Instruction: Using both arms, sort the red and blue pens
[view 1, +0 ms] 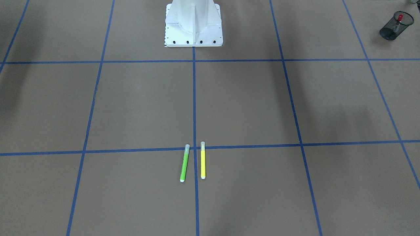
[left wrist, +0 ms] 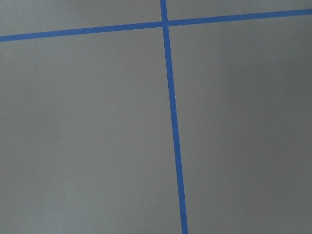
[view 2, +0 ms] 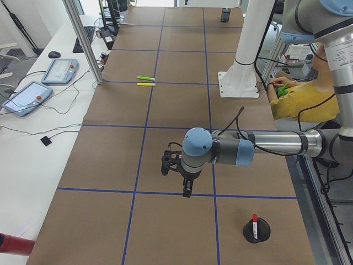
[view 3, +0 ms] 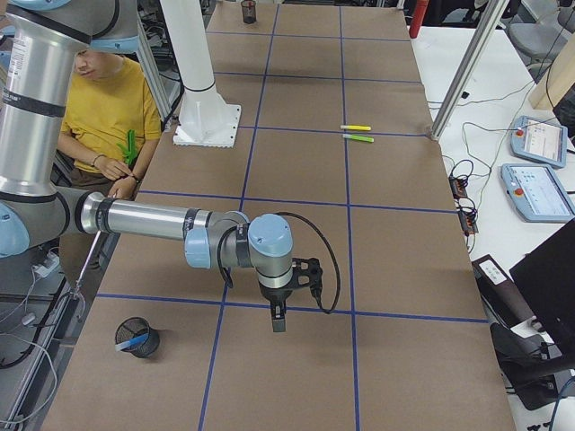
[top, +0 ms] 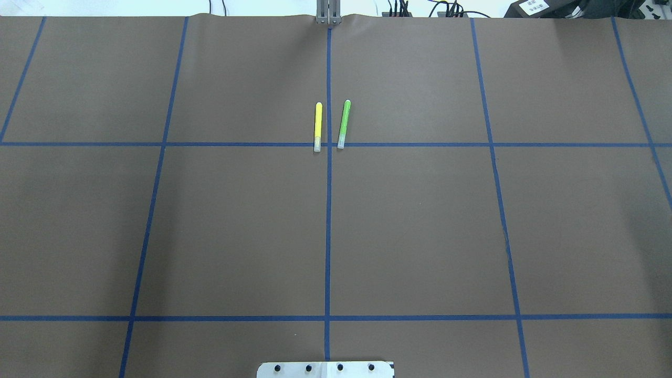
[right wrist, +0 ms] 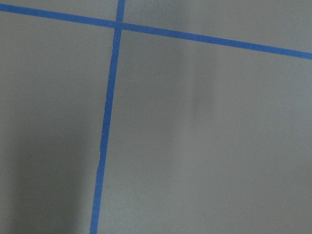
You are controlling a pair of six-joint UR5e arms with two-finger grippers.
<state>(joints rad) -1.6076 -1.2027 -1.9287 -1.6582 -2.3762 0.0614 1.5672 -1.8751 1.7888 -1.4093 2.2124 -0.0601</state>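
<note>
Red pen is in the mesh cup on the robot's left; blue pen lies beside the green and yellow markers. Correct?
No: the blue pen sits in a second mesh cup, shown in the exterior right view. The red pen is in its left-side cup; the green marker and yellow marker lie alone.

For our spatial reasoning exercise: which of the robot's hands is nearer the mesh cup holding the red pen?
Left. The left hand hangs over the table near the mesh cup with the red pen; the right hand hangs toward the table's opposite end.
</note>
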